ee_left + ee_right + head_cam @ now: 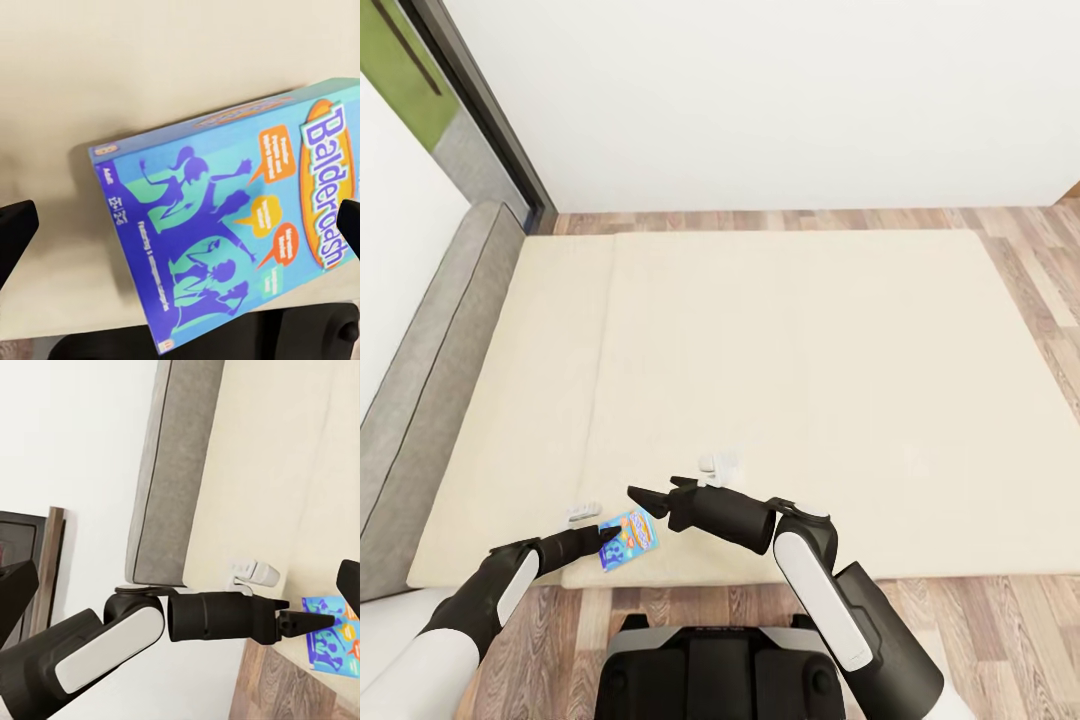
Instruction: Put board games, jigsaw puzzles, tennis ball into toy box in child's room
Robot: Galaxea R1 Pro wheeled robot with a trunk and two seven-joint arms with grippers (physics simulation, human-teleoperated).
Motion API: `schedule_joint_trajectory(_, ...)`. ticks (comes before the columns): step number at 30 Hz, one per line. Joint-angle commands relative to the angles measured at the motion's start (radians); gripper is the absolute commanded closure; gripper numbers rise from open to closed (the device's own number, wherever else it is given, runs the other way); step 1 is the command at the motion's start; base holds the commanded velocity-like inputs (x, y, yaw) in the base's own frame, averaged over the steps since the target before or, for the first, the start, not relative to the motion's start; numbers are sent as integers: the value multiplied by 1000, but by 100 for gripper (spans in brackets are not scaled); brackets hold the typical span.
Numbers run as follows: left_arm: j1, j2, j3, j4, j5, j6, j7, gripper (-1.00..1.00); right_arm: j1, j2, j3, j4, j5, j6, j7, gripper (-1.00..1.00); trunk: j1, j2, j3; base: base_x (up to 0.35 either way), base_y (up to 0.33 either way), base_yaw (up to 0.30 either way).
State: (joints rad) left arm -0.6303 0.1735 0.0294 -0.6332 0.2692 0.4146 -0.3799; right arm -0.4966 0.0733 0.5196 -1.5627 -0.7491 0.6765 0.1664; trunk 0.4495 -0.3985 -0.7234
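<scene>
Right now the blue printed cardboard game box (pixel 628 539) lies flat at the near edge of the cream mattress of the bed (pixel 790 400), one corner jutting past that edge towards me. My left pincer (pixel 605 535) hovers over it, fingers spread wide, nothing held. My right pincer (pixel 650 497) hangs just beside the box, fingers parted and empty. I judge the box light, stiff and rather slick, so I would pinch across its thin overhanging edge. Beyond the box the mattress lies bare, and the two small white things near it are my wrist cameras.
</scene>
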Motion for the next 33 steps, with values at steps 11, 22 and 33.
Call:
schedule_joint_trajectory(11,0,0,3,-1,7,9,-2,-100,3,0,-1,0,1,5,0,-100,0,-2,-6,0,0,0)
schedule_joint_trajectory(22,0,0,3,-1,7,9,-2,-100,4,0,-1,0,1,5,-2,-100,0,-2,-12,0,0,0)
schedule_joint_trajectory(33,0,-1,3,0,7,10,-3,-100,4,0,0,0,3,5,-1,-100,0,-2,-18,0,0,0)
